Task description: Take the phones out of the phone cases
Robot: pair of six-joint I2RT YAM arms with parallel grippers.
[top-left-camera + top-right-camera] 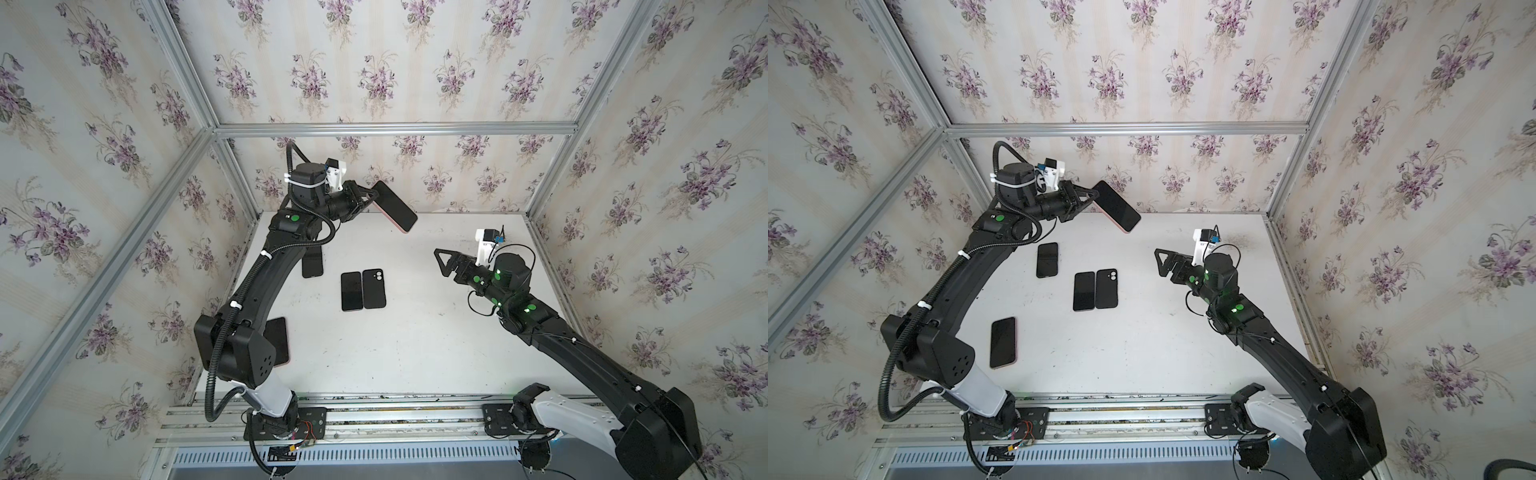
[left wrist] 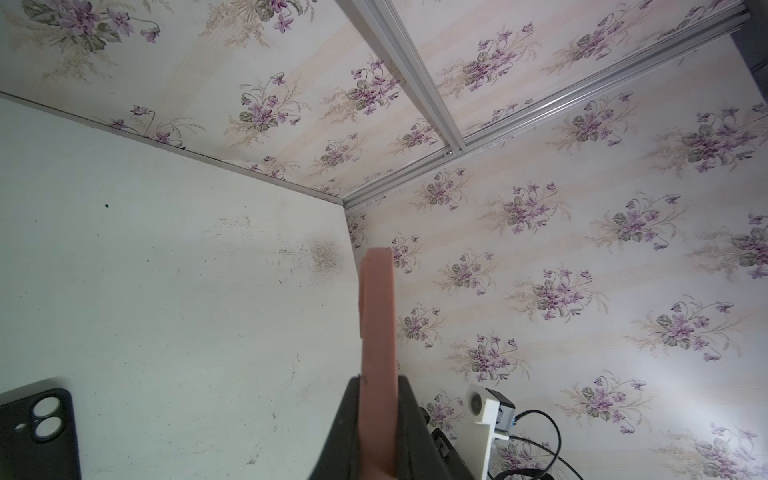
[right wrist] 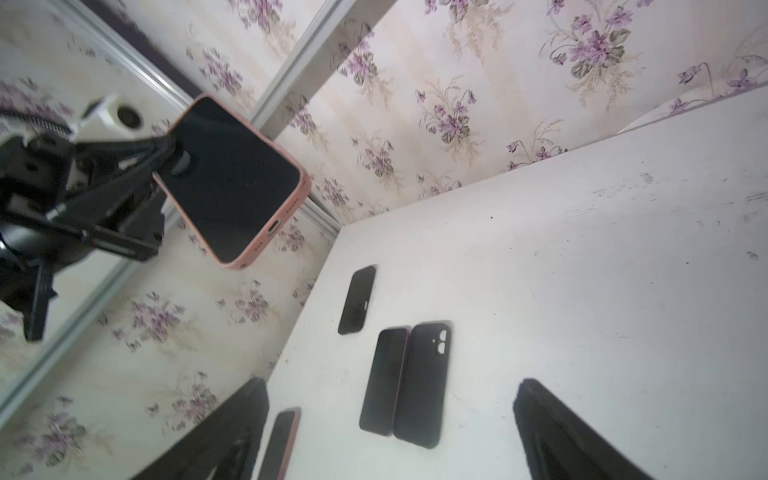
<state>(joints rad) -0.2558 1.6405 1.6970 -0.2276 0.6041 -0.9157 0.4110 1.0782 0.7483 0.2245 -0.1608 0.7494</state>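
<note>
Aloft, phone point(image 3: 232, 178) inside pink case point(image 3: 280, 208)

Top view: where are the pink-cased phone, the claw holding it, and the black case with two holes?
Pink-cased phone point(image 1: 397, 208): in a top view, middle of its dark screen.
Left claw point(image 1: 375, 194): in a top view, between its fingertips, at the phone's end.
Black case point(image 1: 374, 291): in a top view, middle of its back.

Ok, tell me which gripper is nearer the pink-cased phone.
Left: the left gripper clamps the pink-cased phone at one end; the right gripper is open, well apart from it.
</note>
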